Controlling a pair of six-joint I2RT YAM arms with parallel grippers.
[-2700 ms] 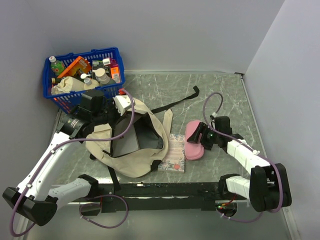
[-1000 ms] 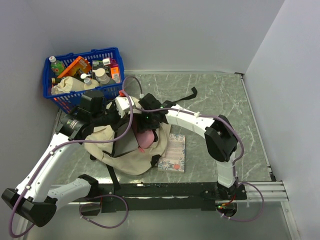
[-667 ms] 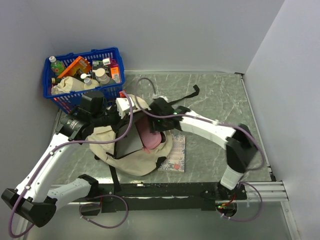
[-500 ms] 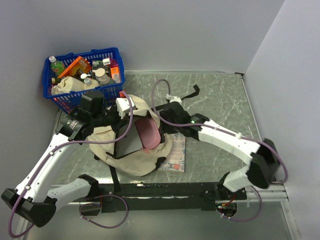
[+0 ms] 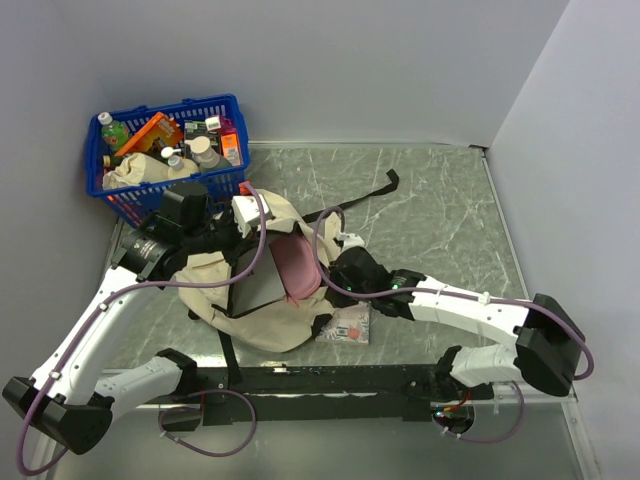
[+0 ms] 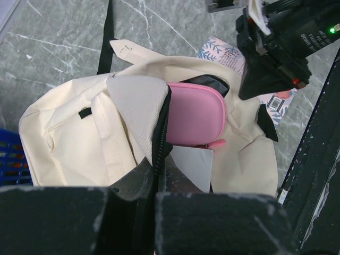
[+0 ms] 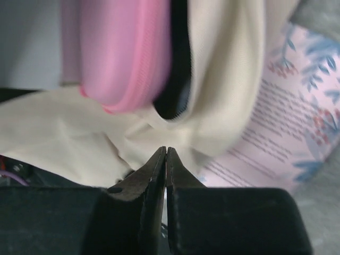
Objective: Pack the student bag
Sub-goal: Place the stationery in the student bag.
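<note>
At left-centre of the bench (image 5: pixel 440 200), the student bag (image 5: pixel 255 325) lies with its mouth open, a pink pouch (image 5: pixel 296 266) resting in the opening. Left hand (image 6: pixel 159 178) — clenched on the bag's black zip edge, the flap raised. Right hand (image 7: pixel 166 154) — fingers pressed together, nothing between them, tips close over the cream fabric beside the pouch; contact cannot be confirmed. A floral book (image 5: pixel 350 325) lies partly under the bag's right side.
</note>
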